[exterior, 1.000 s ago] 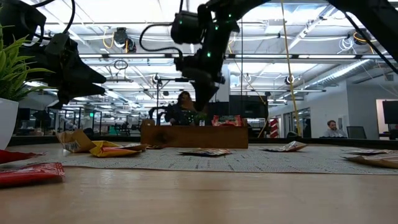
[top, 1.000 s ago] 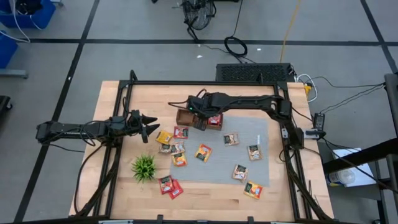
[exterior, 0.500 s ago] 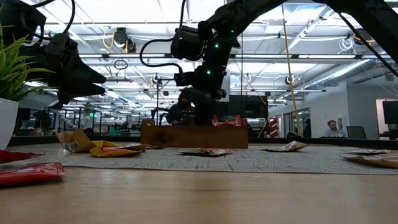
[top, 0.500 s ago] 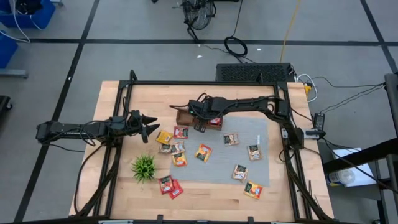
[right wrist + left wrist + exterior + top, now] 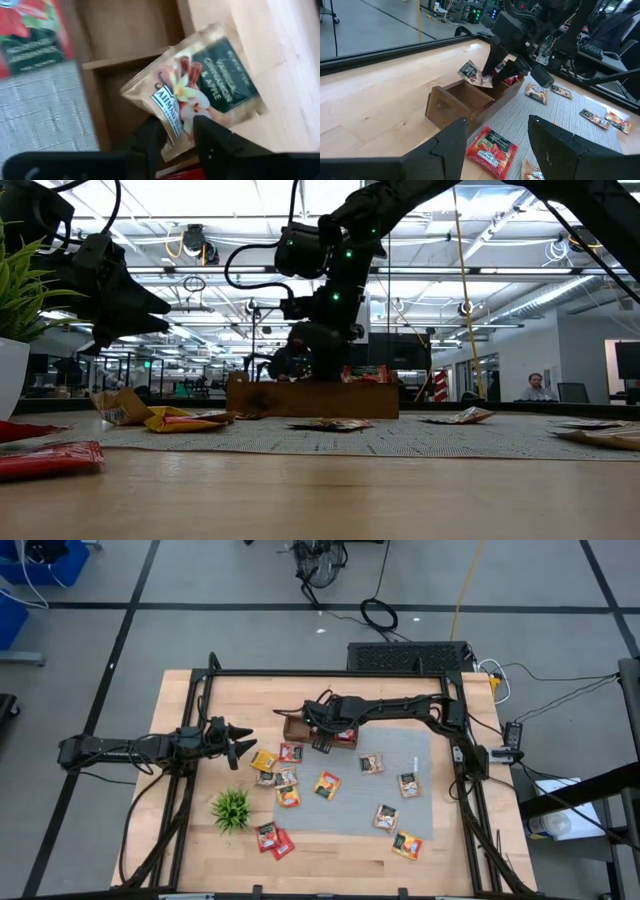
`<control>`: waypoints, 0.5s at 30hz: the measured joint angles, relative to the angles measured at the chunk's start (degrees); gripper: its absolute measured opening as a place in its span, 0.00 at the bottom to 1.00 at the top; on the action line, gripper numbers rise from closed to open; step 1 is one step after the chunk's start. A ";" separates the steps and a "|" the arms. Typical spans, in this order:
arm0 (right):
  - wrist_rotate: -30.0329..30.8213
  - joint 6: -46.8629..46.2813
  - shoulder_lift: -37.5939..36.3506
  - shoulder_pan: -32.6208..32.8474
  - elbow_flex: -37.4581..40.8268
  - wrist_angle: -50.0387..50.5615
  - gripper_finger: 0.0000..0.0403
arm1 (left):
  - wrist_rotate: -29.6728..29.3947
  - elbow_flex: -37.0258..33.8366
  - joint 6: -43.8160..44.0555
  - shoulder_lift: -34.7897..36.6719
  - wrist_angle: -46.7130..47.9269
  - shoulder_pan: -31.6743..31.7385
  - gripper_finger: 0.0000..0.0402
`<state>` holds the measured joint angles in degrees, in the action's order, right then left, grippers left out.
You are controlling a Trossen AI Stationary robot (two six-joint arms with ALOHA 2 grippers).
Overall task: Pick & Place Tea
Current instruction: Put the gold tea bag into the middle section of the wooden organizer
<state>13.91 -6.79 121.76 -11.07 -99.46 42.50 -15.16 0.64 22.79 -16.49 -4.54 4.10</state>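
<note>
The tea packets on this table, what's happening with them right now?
The right end effector is over the wooden tray at the far side of the table, a grey-brown tea packet between its fingers above a compartment. Whether the grip has let go is unclear. Other tea packets lie scattered on the grey mat. The left end effector waits open to the side, near the small green plant.

Wooden tray (image 5: 305, 728) sits behind the tea packets (image 5: 327, 784) scattered on the mat (image 5: 395, 785).
</note>
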 joint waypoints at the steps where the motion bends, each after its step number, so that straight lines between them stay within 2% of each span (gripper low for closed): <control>1: -1.13 0.10 -0.27 0.00 0.00 -0.14 0.29 | 0.00 0.00 0.00 0.00 0.02 0.00 0.53; 7: -9.57 0.36 -2.56 0.00 -0.48 -1.52 0.35 | 0.00 0.00 0.00 0.00 0.00 0.00 0.53; 15: -9.50 -0.22 -7.02 0.51 -0.50 1.50 0.35 | 0.00 0.00 0.00 0.00 0.02 0.00 0.53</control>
<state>4.40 -7.01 114.74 -10.56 -99.96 44.00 -15.16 0.64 22.79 -16.49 -4.51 4.10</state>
